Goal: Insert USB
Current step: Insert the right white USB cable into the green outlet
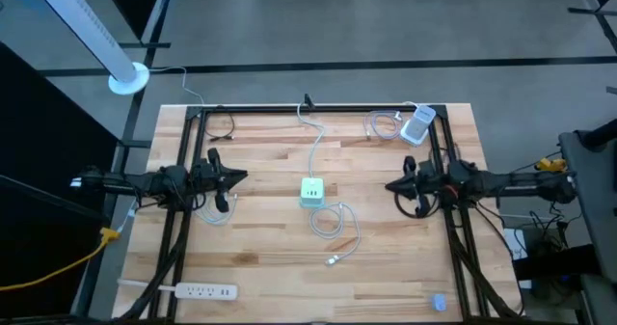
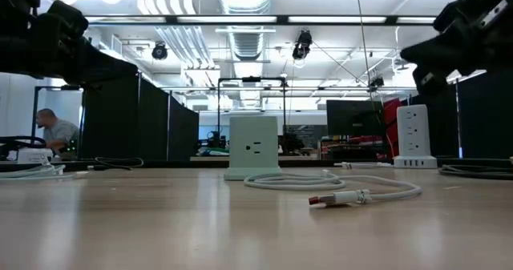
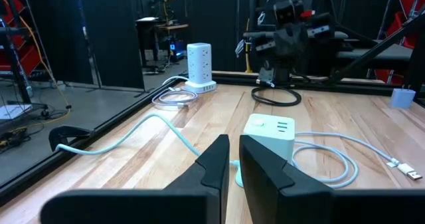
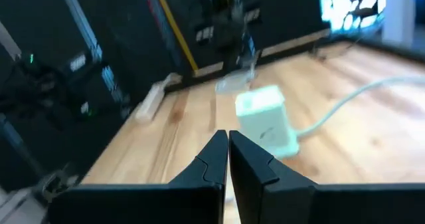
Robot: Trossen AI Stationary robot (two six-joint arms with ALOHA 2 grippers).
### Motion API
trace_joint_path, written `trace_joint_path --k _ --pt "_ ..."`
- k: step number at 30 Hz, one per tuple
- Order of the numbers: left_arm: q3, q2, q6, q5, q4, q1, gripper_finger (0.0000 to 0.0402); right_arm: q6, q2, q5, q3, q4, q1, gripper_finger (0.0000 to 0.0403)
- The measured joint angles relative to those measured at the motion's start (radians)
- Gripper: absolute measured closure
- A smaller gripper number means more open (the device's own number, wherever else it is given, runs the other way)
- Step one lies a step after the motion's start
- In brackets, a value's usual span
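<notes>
In the high view, the pale green cube (image 1: 312, 191) sits at the centre of the table (image 1: 270, 257). Its own cord runs up toward the top edge. The white cable (image 1: 333, 224) lies coiled just below and right of it, its USB plug (image 1: 333, 260) loose on the wood lower down. The left gripper (image 1: 229, 178) hovers at mid-left, fingers nearly together. The right gripper (image 1: 393, 185) hovers at mid-right, fingers pressed together. Both hold nothing and are well apart from the cube.

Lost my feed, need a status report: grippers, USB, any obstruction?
Left gripper and right gripper both shut, empty, flanking the table. USB plug loose on wood, short of the power cube. Nothing blocking.
</notes>
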State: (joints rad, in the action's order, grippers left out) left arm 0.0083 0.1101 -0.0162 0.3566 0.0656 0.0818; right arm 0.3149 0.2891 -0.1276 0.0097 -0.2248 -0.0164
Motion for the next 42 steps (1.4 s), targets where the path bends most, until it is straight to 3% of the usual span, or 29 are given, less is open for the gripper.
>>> trace_joint_path --k 8,14,16,25,29,37,42 --pt "0.000 0.000 0.000 0.000 0.000 0.000 0.0377 -0.112 0.373 -0.003 0.000 -0.333 0.120 0.0403" --pt "0.000 0.000 0.000 0.000 0.000 0.000 0.0377 -0.255 0.566 -0.002 0.002 -0.684 0.128 0.0403" --pt "0.000 0.000 0.000 0.000 0.000 0.000 0.0377 -0.294 0.629 -0.002 0.038 -0.694 0.128 0.0403" --pt "0.000 0.000 0.000 0.000 0.000 0.000 0.0377 -0.444 1.050 0.020 0.479 -0.227 0.121 0.0403" --pt "0.000 0.000 0.000 0.000 0.000 0.000 0.0377 -0.453 1.169 -0.052 0.650 -0.040 0.121 0.0396" --pt "0.000 0.000 0.000 0.000 0.000 0.000 0.0377 -0.375 1.270 -0.117 0.928 0.521 0.129 0.0298" --pt "0.000 0.000 0.000 0.000 0.000 0.000 0.0377 -0.440 1.309 -0.141 0.924 0.488 0.155 0.0253"
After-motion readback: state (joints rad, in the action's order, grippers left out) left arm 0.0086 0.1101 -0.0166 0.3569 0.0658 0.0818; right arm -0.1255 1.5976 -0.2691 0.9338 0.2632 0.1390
